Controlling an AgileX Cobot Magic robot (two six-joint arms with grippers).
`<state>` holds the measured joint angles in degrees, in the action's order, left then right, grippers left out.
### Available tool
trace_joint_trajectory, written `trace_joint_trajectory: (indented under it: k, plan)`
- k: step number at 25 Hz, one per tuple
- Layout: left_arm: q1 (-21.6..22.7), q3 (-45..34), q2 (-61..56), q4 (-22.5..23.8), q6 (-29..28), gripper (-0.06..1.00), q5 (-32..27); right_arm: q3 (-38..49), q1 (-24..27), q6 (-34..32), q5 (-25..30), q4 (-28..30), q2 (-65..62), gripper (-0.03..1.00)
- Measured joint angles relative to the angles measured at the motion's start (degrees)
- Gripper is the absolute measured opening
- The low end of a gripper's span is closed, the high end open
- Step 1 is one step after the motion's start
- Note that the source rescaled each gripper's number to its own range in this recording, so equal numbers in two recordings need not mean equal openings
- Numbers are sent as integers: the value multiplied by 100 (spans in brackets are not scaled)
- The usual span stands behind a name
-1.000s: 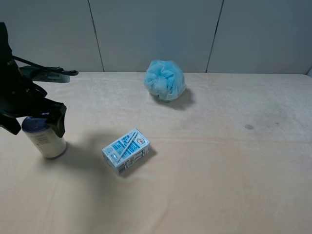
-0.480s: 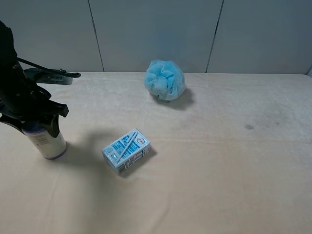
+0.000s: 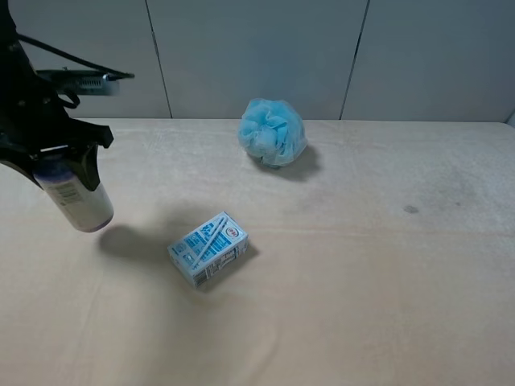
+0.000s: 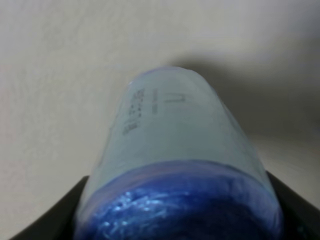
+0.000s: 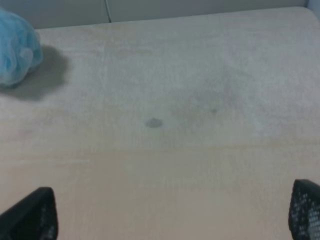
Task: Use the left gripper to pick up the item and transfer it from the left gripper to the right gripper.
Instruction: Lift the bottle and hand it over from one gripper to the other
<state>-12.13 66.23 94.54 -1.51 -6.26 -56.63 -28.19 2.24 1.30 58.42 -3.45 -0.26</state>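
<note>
The item (image 3: 80, 201), a cream-white cylinder with purple ends and a barcode label, hangs tilted above the table at the left in the high view. My left gripper (image 3: 60, 165) is shut on its upper end. In the left wrist view the item (image 4: 175, 125) fills the frame, with its purple end nearest the camera and the black fingers (image 4: 50, 220) at both sides of it. My right gripper (image 5: 170, 215) is open and empty over bare table, its fingertips (image 5: 30, 215) wide apart. The right arm does not show in the high view.
A blue-and-white drink carton (image 3: 208, 249) lies on the beige table (image 3: 362, 305) right of the item. A fluffy light-blue mesh puff (image 3: 272, 133) sits at the back centre and also shows in the right wrist view (image 5: 15, 47). A grey panelled wall stands behind.
My left gripper closed around the item's top and lifted it off the table, moving up and slightly right. Its shadow now lies apart on the table. Carton and puff unchanged.
</note>
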Motion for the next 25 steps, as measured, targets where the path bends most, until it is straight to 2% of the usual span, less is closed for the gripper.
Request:
trace_joint_trajectory:
  k: [6, 11, 17, 21, 25]
  plan:
    - [-141, 267, -420, -650, 68, 0, -49, 0, 0, 0, 0, 0, 0, 100]
    - [-850, 311, -498, -1207, 112, 0, 173, 0, 0, 0, 0, 0, 0, 100]
    - [-1721, 311, -460, -2114, 208, 0, 1013, 0, 0, 6, 0, -54, 0, 100]
    - [-2014, 311, -334, -2868, 626, 0, 1334, 0, 0, 407, 0, -384, 0, 100]
    - [-2067, 311, -208, -3861, 1427, 0, 1371, -110, 0, 973, 87, -982, 382, 100]
